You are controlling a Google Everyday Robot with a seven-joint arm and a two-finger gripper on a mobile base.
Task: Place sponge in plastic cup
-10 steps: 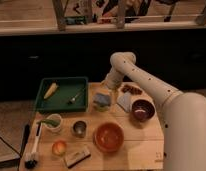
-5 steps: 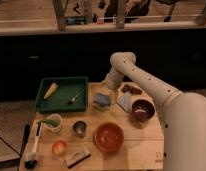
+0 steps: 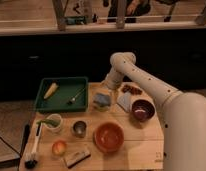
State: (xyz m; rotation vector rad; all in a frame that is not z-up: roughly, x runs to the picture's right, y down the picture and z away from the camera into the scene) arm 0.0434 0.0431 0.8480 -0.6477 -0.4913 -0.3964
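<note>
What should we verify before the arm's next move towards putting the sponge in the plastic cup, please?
1. Sponge lying free on the table, beside the green tray: ok.
2. Claw open, up over and behind the sponge: ok.
3. Claw touching the sponge: cannot tell.
4. Plastic cup in view, front left: ok.
5. Cup empty: cannot tell.
6. Low route to the cup clear: not ok, the green tray's near right corner stands between.
</note>
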